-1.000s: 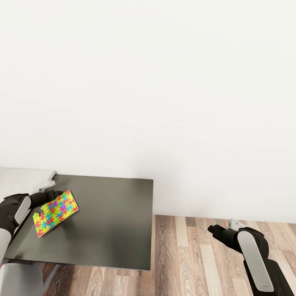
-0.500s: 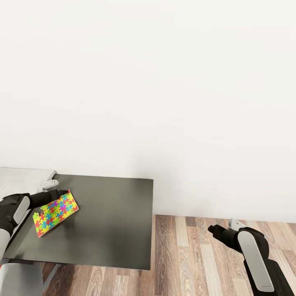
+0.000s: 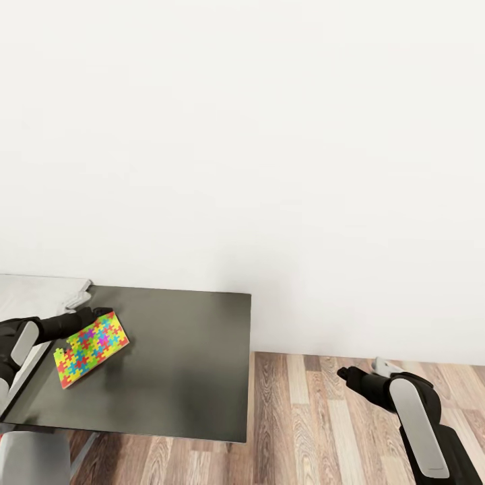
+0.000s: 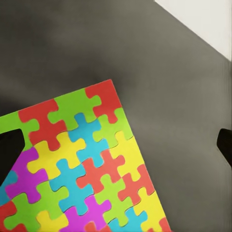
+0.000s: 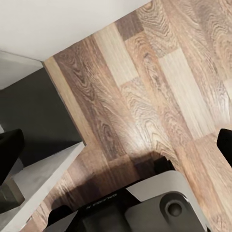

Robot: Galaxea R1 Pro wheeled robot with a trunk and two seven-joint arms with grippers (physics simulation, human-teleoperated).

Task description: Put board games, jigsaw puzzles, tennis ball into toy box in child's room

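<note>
Our left fingers (image 4: 10,147) stand spread beside the thin multicoloured jigsaw puzzle (image 3: 91,347); we should straddle its edge squarely before closing. The right gripper (image 3: 345,372) hangs open, holding nothing.

Jigsaw puzzle (image 4: 82,169) cut off at lower frame edge in left wrist view; left claw (image 3: 86,312) open, fingertips visible.

Pretty bright, flat, even light all round, with the plain white wall (image 3: 269,135) nearly blown out and no clear light source. Shadows are soft: a faint dark patch on the matte dark-grey desk top (image 3: 182,364) beside the multicoloured jigsaw-pattern square (image 3: 91,347), and a blurry one on the wood-plank floor (image 5: 159,96). Everything's sharp, no glare or edge warping.
</note>
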